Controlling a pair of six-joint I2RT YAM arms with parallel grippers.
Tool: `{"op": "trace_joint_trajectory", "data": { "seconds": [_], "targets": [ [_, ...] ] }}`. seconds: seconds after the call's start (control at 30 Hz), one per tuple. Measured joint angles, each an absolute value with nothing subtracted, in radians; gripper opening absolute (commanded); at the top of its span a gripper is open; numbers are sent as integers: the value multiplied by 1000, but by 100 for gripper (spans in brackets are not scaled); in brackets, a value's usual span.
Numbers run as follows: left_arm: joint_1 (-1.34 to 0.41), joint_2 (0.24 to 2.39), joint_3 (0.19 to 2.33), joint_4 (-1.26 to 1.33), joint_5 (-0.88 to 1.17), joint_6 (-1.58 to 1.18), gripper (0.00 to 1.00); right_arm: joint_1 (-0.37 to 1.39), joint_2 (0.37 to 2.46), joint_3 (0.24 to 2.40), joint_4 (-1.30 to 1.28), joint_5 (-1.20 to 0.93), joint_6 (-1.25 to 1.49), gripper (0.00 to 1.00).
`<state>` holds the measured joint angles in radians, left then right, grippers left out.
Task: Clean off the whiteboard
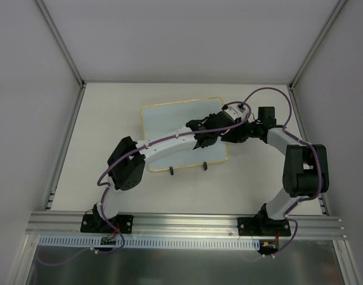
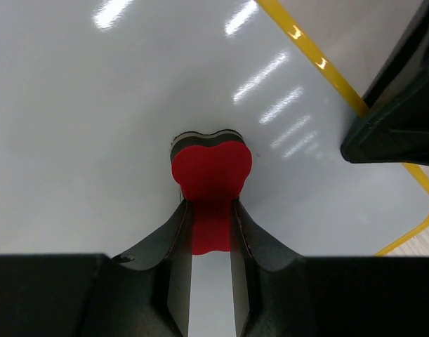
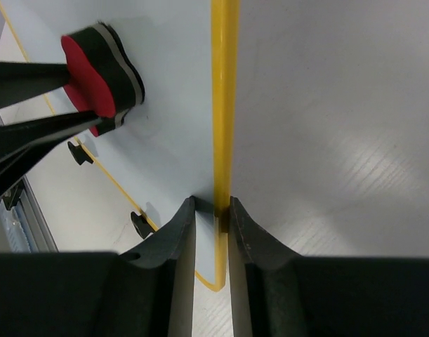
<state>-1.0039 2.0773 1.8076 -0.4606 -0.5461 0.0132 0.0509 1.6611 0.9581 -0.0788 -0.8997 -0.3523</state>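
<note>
The whiteboard (image 1: pixel 166 122), white with a thin yellow frame and two black feet, lies flat mid-table. No handwriting shows on its visible parts. My left gripper (image 1: pixel 203 139) is over the board's right half, shut on a red eraser (image 2: pixel 211 172) with a grey-and-black pad, which is pressed on the board surface (image 2: pixel 95 126). My right gripper (image 1: pixel 229 135) is at the board's right edge. In the right wrist view its jaws (image 3: pixel 213 207) are shut on the yellow frame (image 3: pixel 223 105). The eraser (image 3: pixel 88 74) also shows there at upper left.
The board's black feet (image 1: pixel 170 171) stick out at its near edge. Grey enclosure walls stand on the left, back and right. An aluminium rail (image 1: pixel 181 222) carries the arm bases at the near edge. The right gripper's black body (image 2: pixel 397 105) is close beside the eraser.
</note>
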Motion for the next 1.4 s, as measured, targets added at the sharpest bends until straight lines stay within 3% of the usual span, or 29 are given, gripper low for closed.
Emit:
{"op": "trace_joint_trajectory", "data": {
  "seconds": [0.43, 1.27, 1.4],
  "targets": [
    [-1071, 2121, 1798, -461, -526, 65, 0, 60, 1641, 947, -87, -871, -353, 3],
    [-980, 2120, 1894, -461, -553, 168, 0, 70, 1617, 936, -80, -823, -352, 3],
    [-981, 2106, 1871, -451, -551, 150, 0, 70, 1617, 936, -82, -823, -352, 7]
  ]
}}
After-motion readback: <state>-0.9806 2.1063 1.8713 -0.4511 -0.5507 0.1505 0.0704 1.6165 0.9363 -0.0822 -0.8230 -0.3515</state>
